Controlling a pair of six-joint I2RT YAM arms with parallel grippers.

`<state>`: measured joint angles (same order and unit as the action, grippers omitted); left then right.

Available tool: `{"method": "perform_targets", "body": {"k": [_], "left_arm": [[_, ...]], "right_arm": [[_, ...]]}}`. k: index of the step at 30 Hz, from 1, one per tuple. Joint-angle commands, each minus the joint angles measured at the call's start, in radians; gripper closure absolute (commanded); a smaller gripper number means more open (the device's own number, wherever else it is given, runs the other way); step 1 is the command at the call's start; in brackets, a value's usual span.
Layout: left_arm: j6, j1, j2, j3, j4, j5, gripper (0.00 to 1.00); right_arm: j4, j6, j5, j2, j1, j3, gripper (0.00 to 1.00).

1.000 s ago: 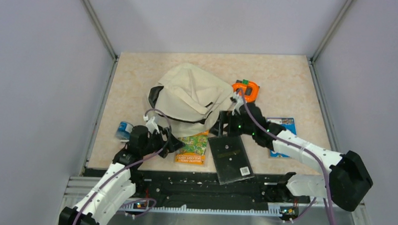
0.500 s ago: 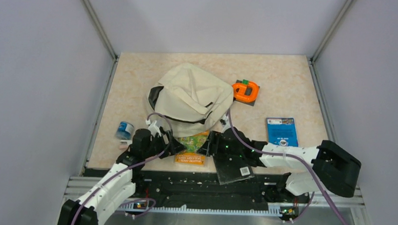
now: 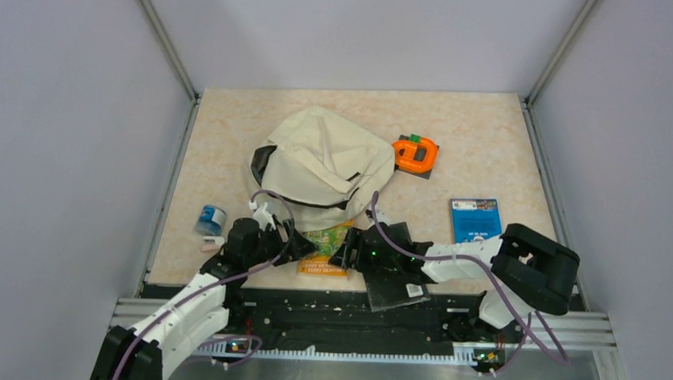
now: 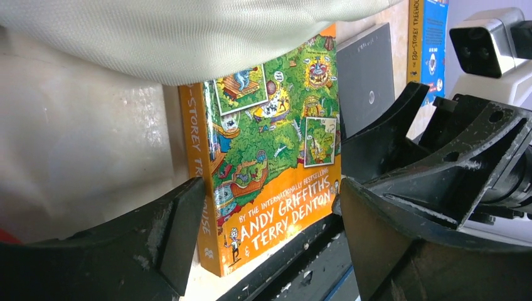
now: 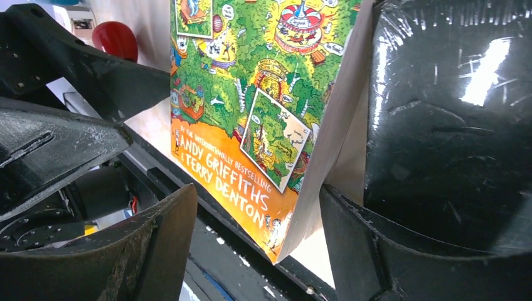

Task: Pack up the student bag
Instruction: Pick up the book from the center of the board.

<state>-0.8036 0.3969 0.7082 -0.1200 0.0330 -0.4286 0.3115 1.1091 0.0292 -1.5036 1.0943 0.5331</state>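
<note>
The student bag (image 3: 325, 166), cream fabric with black trim, lies slumped mid-table, and its front edge (image 4: 188, 37) covers the top of an orange and green paperback (image 3: 324, 250). My left gripper (image 3: 296, 248) is at the book's left side and my right gripper (image 3: 346, 251) at its right. In the left wrist view the left gripper (image 4: 270, 213) is open, with the book's lower end (image 4: 276, 163) spanning the gap. The right gripper (image 5: 257, 207) is open around the book's near right corner (image 5: 276, 188). Its right finger (image 5: 351, 232) is close to the page edge.
A black flat slab (image 3: 393, 276) lies right of the book, overhanging the table's near edge. A blue book (image 3: 474, 220) is further right. An orange tape measure (image 3: 415, 153) sits right of the bag, and a blue and white roll (image 3: 211, 219) lies at the left.
The right arm swung from the bag's front right edge down to the book's right side, its jaws narrowing a little. The left gripper edged toward the book.
</note>
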Motion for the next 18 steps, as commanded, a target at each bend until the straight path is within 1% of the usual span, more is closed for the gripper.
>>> {"method": "perform_targets", "body": {"k": [1, 3, 6, 10, 14, 18], "left_arm": [[-0.047, 0.045, 0.066, 0.024, 0.062, -0.016, 0.17], [-0.073, 0.065, 0.088, 0.029, 0.110, -0.023, 0.17], [-0.116, 0.091, 0.078, 0.026, 0.165, -0.019, 0.18], [-0.121, 0.108, 0.044, -0.005, 0.128, 0.013, 0.18], [-0.119, 0.111, 0.034, -0.018, 0.101, 0.004, 0.18], [-0.121, 0.114, 0.045, -0.018, 0.105, -0.009, 0.18]], "right_arm": [[0.069, 0.008, 0.007, -0.036, 0.021, 0.022, 0.30], [0.090, 0.015, 0.007, -0.029, 0.020, 0.012, 0.31], [0.128, 0.035, 0.005, -0.002, 0.020, -0.011, 0.35], [0.157, 0.047, 0.024, 0.061, 0.020, -0.030, 0.42], [0.185, 0.047, 0.074, 0.127, 0.020, -0.053, 0.47], [0.252, 0.051, 0.086, 0.140, 0.019, -0.077, 0.52]]}}
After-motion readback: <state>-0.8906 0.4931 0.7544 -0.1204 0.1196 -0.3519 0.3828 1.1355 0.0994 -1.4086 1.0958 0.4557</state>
